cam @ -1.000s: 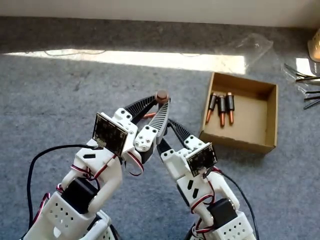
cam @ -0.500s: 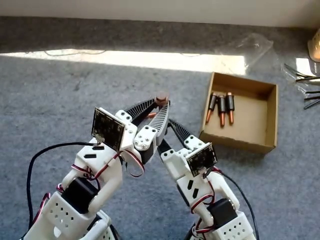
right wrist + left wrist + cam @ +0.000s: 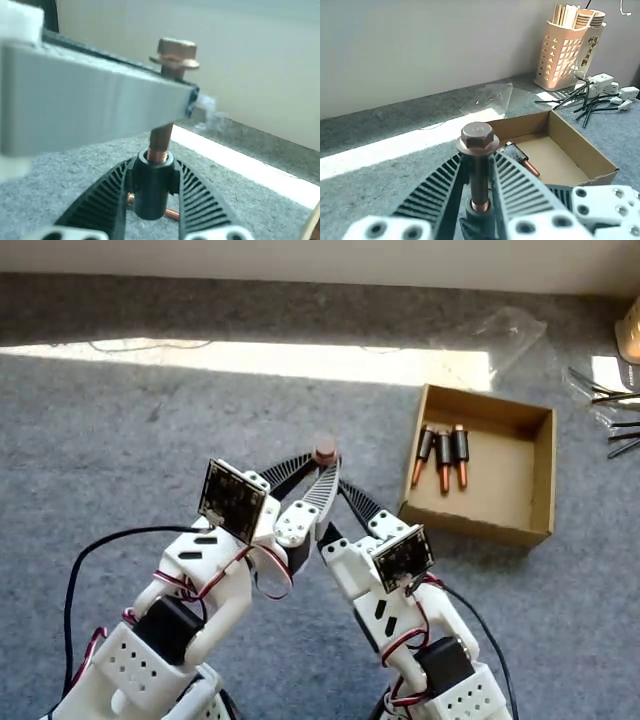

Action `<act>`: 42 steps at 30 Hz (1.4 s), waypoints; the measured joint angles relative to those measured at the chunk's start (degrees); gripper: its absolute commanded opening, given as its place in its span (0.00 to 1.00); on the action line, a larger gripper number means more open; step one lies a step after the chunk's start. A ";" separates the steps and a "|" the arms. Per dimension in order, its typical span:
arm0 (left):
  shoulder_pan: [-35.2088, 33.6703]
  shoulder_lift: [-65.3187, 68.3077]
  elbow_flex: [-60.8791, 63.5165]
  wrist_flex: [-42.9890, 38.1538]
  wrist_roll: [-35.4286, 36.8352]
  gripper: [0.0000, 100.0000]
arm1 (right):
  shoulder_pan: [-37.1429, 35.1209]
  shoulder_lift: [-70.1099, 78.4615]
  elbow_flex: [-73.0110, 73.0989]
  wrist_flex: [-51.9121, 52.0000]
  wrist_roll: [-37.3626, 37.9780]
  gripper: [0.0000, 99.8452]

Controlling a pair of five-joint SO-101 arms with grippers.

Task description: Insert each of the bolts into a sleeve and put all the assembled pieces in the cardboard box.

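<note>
My left gripper [image 3: 479, 159] is shut on a copper bolt [image 3: 479, 150] and holds it upright, hex head up. The bolt's threaded tip sits in the mouth of a black sleeve [image 3: 150, 187], on which my right gripper [image 3: 151, 167] is shut just below. In the high view the bolt head [image 3: 324, 450] shows where the left gripper [image 3: 320, 462] and right gripper [image 3: 332, 490] meet, left of the cardboard box [image 3: 478, 525]. Three assembled pieces [image 3: 443, 458] lie in the box. A loose copper bolt [image 3: 172, 214] lies on the carpet under the sleeve.
Grey carpet covers the table. A clear plastic bag [image 3: 500, 330] lies beyond the box, and black cords with white plugs lie to its right. A perforated holder [image 3: 565, 47] and a power strip [image 3: 610, 85] stand by the wall.
The left gripper has come lower with the bolt, bringing it down onto the sleeve. The right arm has kept still.
</note>
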 measured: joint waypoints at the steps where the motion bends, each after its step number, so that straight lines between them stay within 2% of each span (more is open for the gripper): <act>1: 0.00 0.00 0.70 0.00 0.00 0.02 | 0.00 0.00 0.00 0.00 0.00 0.00; 37: -2.37 0.00 3.87 0.00 0.26 0.03 | 0.26 0.00 0.00 0.00 0.00 0.00; 39: -2.37 0.00 3.87 0.00 0.26 0.05 | 0.26 0.00 0.00 0.00 0.00 0.00; 42: -2.37 0.00 4.31 0.00 0.26 0.14 | 0.26 0.00 0.00 0.00 0.00 0.00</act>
